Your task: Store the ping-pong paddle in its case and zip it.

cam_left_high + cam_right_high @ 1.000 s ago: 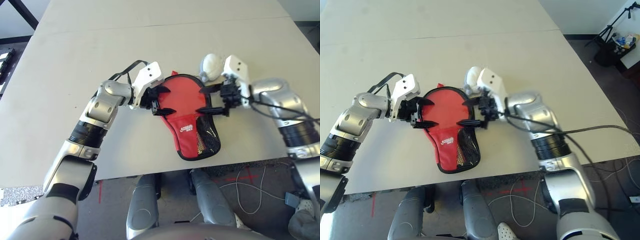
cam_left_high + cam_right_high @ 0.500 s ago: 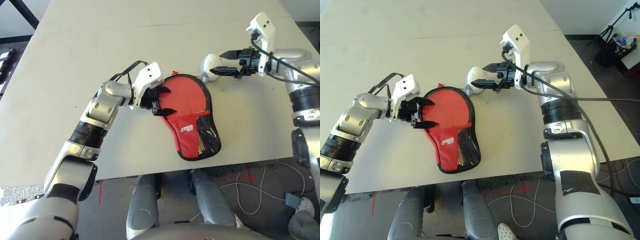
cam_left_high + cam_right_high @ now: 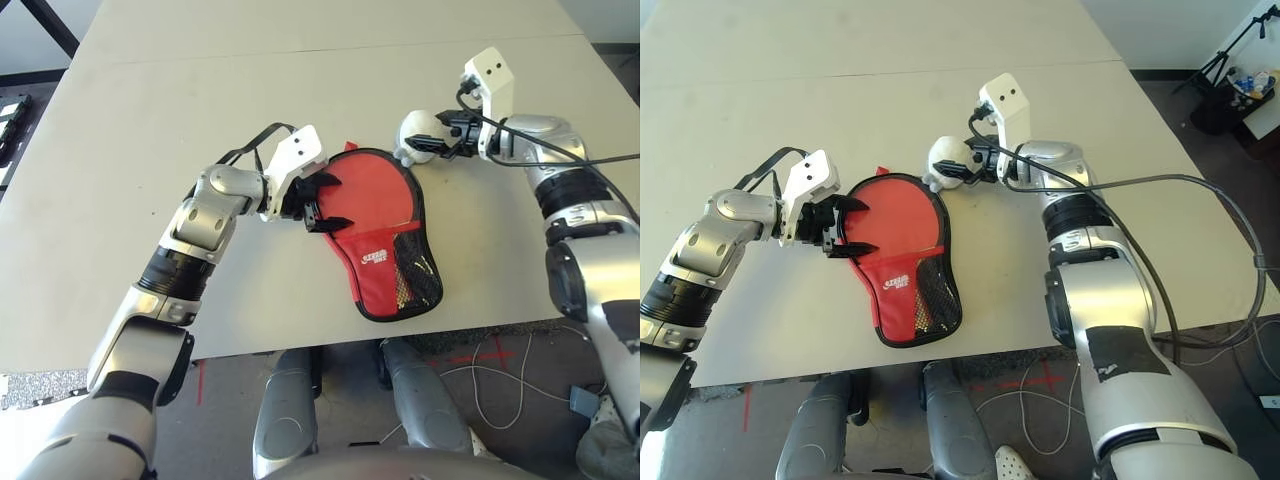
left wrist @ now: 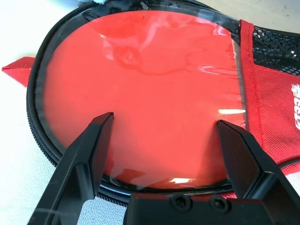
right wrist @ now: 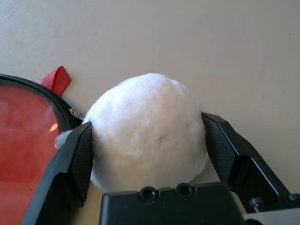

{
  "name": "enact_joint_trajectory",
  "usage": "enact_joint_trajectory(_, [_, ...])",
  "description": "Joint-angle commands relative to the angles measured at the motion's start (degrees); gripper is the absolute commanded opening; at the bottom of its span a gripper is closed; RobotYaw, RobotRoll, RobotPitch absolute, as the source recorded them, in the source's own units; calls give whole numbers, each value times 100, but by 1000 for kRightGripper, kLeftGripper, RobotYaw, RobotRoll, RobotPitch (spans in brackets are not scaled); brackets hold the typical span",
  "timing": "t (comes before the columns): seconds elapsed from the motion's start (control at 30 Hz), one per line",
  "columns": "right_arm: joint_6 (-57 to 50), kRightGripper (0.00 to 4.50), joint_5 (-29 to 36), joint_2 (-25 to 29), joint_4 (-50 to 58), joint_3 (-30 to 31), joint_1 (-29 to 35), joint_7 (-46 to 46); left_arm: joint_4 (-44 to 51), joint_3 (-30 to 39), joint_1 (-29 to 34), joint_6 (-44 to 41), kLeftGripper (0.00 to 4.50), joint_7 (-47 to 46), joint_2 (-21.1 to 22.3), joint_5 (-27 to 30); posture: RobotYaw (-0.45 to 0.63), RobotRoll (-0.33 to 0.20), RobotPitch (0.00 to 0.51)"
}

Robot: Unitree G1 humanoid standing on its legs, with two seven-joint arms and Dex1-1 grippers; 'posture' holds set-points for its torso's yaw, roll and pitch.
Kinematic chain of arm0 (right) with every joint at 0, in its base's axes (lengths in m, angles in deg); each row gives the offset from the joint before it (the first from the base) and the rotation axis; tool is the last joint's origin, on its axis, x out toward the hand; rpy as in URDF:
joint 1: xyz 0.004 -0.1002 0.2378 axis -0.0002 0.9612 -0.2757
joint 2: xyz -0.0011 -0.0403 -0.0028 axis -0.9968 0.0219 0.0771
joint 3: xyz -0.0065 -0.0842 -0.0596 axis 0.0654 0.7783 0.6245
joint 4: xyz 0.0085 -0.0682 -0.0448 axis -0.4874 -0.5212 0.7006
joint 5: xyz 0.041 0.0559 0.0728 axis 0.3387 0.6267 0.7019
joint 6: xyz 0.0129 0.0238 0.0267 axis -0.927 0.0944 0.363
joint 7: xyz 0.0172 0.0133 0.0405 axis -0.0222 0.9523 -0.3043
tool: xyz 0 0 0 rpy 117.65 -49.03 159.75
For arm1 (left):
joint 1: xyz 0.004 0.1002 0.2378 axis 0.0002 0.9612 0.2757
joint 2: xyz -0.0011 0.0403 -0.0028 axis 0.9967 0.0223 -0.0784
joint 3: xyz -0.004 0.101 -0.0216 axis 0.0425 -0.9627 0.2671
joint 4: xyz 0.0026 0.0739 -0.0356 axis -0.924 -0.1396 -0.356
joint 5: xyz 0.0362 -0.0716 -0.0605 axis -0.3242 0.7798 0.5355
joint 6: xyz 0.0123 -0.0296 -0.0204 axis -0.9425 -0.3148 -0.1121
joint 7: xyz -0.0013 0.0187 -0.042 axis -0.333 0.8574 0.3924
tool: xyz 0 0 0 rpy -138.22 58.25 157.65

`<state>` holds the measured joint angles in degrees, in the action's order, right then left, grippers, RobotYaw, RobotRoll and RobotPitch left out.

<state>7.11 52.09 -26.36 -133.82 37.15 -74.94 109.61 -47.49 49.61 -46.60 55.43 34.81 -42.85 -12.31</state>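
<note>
Paddle [image 3: 368, 190] apparently lying inside the case [image 3: 372, 278], red face showing through the clear window; its handle end is pointing nearest us. Left claw [image 4: 166, 117] is standing spread over the case's left edge. Farther out, right claw [image 5: 146, 119] is standing spread, straddling the plush [image 5: 147, 136] beside the pull [image 5: 76, 113]. Zip is looking closed; can't confirm all round. For doing this well: keeping the left claw low and steadying the case, closing the right squarely on the plush, drawing gently along the zip; skewing would be risking dragging the case. Counting: 1 paddle, 1 case, 1 plush, 1 pull, 2 claws.
</note>
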Motion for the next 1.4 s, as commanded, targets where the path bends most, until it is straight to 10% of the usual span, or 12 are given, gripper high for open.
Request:
enact_joint_trajectory(0.03, [-187,4336,-160,-51,-268,33,56,129,-11,-210,228,-147,4498,53,5,-29,-45,0,289])
enact_joint_trajectory(0.57, [-308,391,-359,275,96,106,310,634,8,-228,203,-187,4500,53,-5,14,-52,0,296])
enact_joint_trajectory(1.4, [-1547,229,119,2143,3267,388,1851,3512,-184,-406,112,-157,4500,94,-54,-8,-76,0,294])
